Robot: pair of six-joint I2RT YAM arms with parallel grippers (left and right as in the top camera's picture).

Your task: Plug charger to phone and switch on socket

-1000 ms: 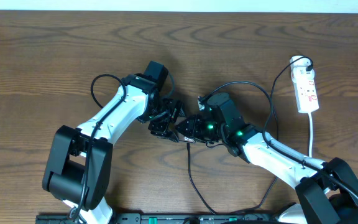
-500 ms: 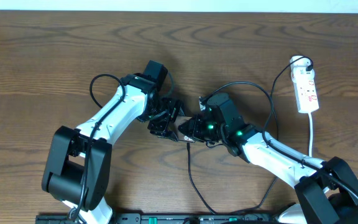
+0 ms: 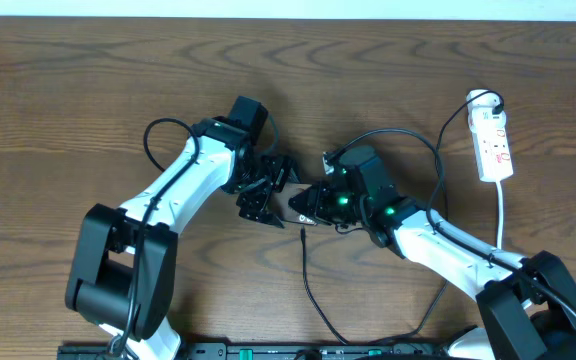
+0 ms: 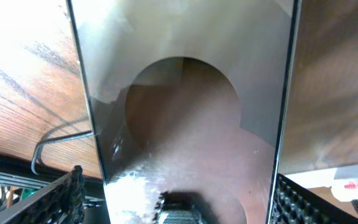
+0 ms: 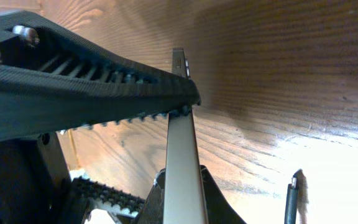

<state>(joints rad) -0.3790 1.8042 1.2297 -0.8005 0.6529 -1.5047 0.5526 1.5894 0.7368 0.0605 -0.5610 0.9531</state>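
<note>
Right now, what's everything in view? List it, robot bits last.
phone: 1, dark and glossy, centre, between both sets of jaws
charger: 1, thin black cable, runs from the phone towards the near edge
socket: 1, white with red marks, far right
cord: 1, white, trails from the socket towards the near edge
table: 1, brown wood, under everything
rail: 1, black, near edge
arms: 2, white and black, meeting at centre
left jaws: 1 pair, black, spread either side of the phone
right jaws: 1 pair, black, shut at the phone's edge; grip unclear
</note>
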